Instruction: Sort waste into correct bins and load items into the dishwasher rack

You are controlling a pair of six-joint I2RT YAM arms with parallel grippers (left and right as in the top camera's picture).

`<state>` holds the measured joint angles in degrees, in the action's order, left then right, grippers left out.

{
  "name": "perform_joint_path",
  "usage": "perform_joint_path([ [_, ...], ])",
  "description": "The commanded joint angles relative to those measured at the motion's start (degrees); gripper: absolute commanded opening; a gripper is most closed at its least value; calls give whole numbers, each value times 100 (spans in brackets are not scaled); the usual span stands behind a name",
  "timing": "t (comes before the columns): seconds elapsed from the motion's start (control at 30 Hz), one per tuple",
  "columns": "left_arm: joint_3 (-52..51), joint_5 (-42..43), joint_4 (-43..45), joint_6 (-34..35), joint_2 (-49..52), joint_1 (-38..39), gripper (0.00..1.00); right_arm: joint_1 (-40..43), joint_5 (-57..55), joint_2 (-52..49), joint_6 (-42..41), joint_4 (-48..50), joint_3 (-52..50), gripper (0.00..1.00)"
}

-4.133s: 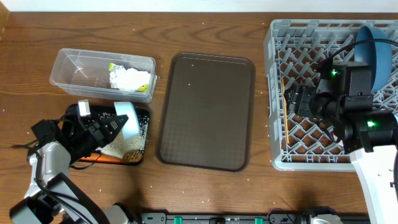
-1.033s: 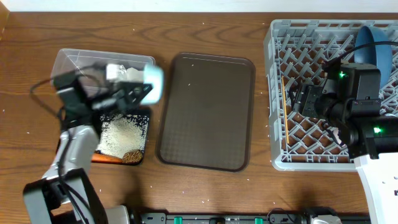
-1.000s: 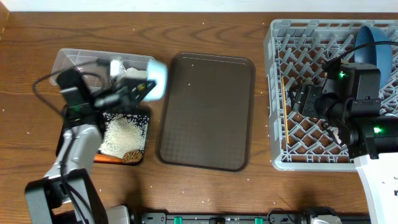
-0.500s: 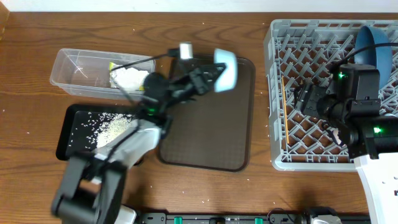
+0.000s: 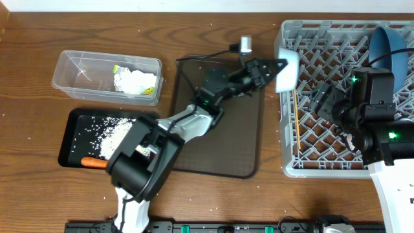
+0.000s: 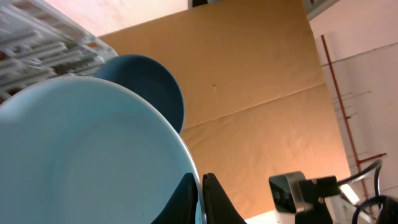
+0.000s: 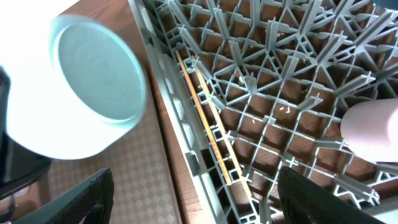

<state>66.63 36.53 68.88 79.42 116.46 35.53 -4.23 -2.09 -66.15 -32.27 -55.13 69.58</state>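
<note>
1. Holding the white bowl [image 5: 286,70] by its rim, our left gripper [image 5: 272,67] is clamped on it at the dishwasher rack's [image 5: 285,133] left wall.
2. Our right gripper [image 5: 321,99] hangs over the rack, jaws apart.

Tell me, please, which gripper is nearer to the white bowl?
Left. The left gripper is shut on the white bowl at the edge of the rack; the right gripper hangs open over the rack, apart from the bowl.
</note>
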Motion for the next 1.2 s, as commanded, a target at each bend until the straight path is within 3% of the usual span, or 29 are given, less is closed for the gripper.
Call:
perform_joint_path([
  [0.0, 400, -214, 66, 258, 254, 146, 6, 94, 66, 59, -116, -20, 50, 78],
  [0.43, 518, -205, 402, 811, 1237, 409, 8, 94, 87, 59, -111, -140, 48, 78],
  [0.63, 518, 50, 363, 439, 1237, 271, 42, 94, 243, 74, 155, -131, 50, 75],
  [0.7, 520, 332, 361, 153, 1224, 142, 80, 79, 299, 151, 428, -101, 50, 74],
  [0.73, 520, 619, 271, -72, 1185, 9, 91, 76, 306, 262, 614, -55, 59, 75],
  [0.77, 520, 728, 168, -138, 1147, -52, 95, 79, 326, 332, 713, -31, 70, 76],
  [1.0, 520, 1298, -2131, -1497, 188, -748, 98, 79, 914, 1130, 1255, 369, 146, 81],
  [1.17, 533, 1029, -5007, -3425, -1250, -1311, 98, 79, 1414, 1604, 1410, 437, 146, 81],
])
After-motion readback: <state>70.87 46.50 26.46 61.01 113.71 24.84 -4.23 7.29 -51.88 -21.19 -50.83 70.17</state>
